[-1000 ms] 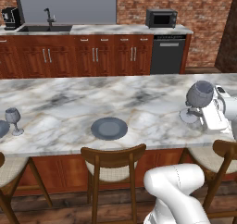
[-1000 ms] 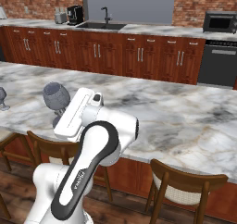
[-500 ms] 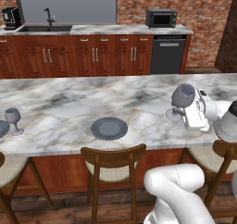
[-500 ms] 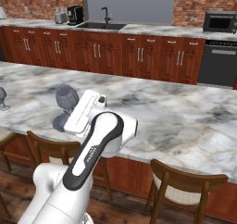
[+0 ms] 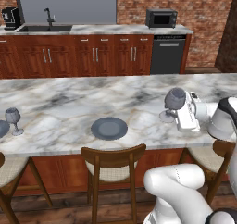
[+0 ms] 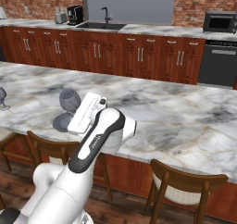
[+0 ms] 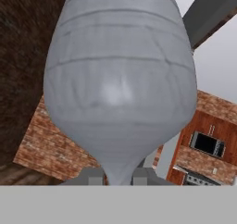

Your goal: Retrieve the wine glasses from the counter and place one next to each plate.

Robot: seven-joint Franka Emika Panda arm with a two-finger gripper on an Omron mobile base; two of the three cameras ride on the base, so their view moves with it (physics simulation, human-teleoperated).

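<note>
My gripper (image 5: 172,110) is shut on the stem of a clear greyish wine glass (image 5: 175,98), carried roughly upright low over the marble island, right of a blue-grey plate (image 5: 109,128). The same held wine glass (image 6: 69,98) and gripper (image 6: 70,114) appear in the right base view. In the hand view its bowl (image 7: 120,79) looms large, the gripper (image 7: 118,177) pinching the stem. A second wine glass (image 5: 13,119) stands on the island's far left beside another plate (image 5: 2,128). The counter (image 5: 92,29) runs along the brick wall.
Wooden chairs (image 5: 113,165) line the island's near edge. The counter carries a sink (image 5: 44,28), a coffee machine (image 5: 10,18) and a microwave (image 5: 160,18); a dark dishwasher (image 5: 167,56) sits below. Bare marble (image 6: 176,116) lies right of the arm.
The arm has carried the held glass leftward over the island, closer to the middle plate. The other glass and both plates stayed put.
</note>
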